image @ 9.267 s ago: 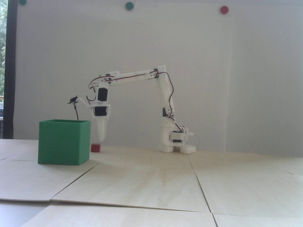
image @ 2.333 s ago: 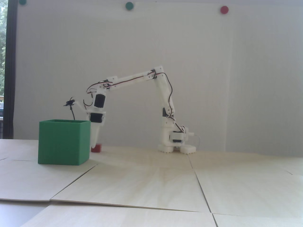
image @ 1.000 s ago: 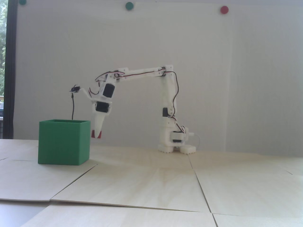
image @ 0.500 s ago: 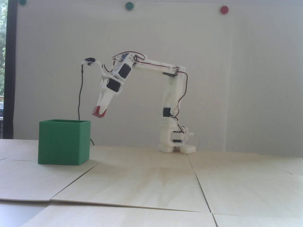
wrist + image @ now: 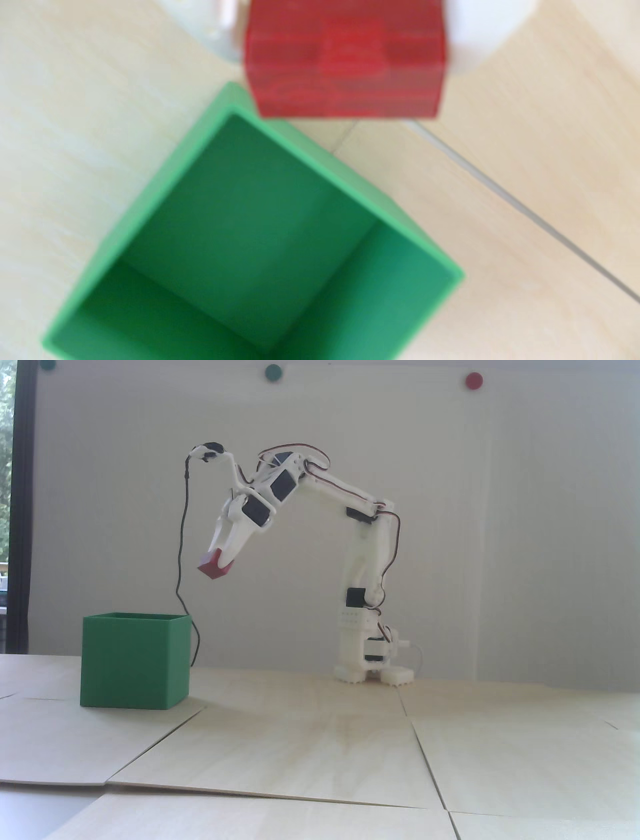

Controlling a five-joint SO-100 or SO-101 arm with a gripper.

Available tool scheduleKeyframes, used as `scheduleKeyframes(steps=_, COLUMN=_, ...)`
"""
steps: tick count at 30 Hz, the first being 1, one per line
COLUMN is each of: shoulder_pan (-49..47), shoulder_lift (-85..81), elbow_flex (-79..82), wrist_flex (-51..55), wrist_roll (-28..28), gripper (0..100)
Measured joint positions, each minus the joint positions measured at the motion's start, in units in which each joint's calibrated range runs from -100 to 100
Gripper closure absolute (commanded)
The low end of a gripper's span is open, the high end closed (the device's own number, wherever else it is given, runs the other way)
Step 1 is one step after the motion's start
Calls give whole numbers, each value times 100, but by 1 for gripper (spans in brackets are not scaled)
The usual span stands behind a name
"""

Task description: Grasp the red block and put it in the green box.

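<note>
End effector: we see the end effector [image 5: 218, 557] raised well above the bench [image 5: 320, 740], tilted down and to the left in the fixed view, its 2 white fingers [image 5: 235, 542] clamped on the red block [image 5: 215, 566].
Red block: we note it is held in the air, tilted, above and just to the right of the green box [image 5: 135, 661] in the fixed view; it touches neither box nor bench.
Wrist view, block: the red block [image 5: 344, 59] fills the upper middle, with a white finger [image 5: 485, 31] on each side; its lower edge overlaps the box's near corner in this picture.
Wrist view, box: the green box [image 5: 194, 162] sits below the block, open top facing the camera; we make out no contents, though the picture is blurred.
Green box: it stands upright on the bench, left of the arm's base [image 5: 372, 660] in the fixed view.
Cable: 1 black cable [image 5: 182, 560] hangs from the wrist camera mount [image 5: 207, 452] down behind the box's right edge.
Wall: we count 2 green dots [image 5: 273, 372] and 1 red dot [image 5: 473, 380] near the top.
</note>
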Motion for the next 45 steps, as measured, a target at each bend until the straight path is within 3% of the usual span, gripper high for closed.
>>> scheduleKeyframes(steps=15, shoulder_pan=130, shoulder_lift=1229, elbow_flex=0, wrist_flex=-1464, wrist_roll=0, gripper=98)
scheduleKeyframes(steps=30, shoulder_pan=443, shoulder_lift=2242, elbow_flex=-1585, wrist_flex=-1506, wrist_roll=0, gripper=97)
scheduleKeyframes(steps=37, shoulder_pan=512, shoulder_lift=2283, elbow_flex=-1692, wrist_flex=-1506, wrist_roll=0, gripper=85)
scheduleKeyframes(steps=45, shoulder_pan=558, shoulder_lift=2283, elbow_flex=-1701, wrist_flex=-1506, wrist_roll=0, gripper=85)
